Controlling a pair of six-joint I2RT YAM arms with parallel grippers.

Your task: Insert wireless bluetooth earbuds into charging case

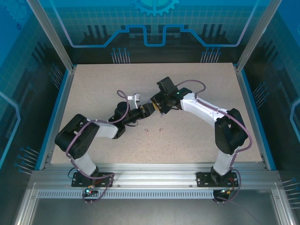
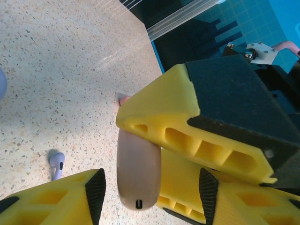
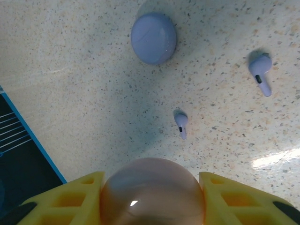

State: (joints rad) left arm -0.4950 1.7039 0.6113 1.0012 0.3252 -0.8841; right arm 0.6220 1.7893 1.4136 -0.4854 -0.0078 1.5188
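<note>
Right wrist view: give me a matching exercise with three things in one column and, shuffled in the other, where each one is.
Things:
1. peach case
2. lilac case
3. middle earbud

Places:
A. loose on the table, centre of the view
B. gripped between the yellow jaws, bottom of the view
C. on the table, top of the view

Pairs: 1-B, 2-C, 3-A

the table [image 1: 93, 93] has a pale speckled top, sandy with dark flecks. blue edging [image 1: 56, 112] runs along its left and right edges. an aluminium rail [image 1: 154, 171] crosses the near edge, with a slotted strip [image 1: 140, 193] just below it. slanted aluminium posts [image 1: 50, 33] rise from the far corners. the back wall [image 1: 187, 23] is a blue panel with grid, circuit lines and a gear outline [image 1: 154, 4]. a bright streak of glare [image 3: 276, 159] lies on the tabletop.
</note>
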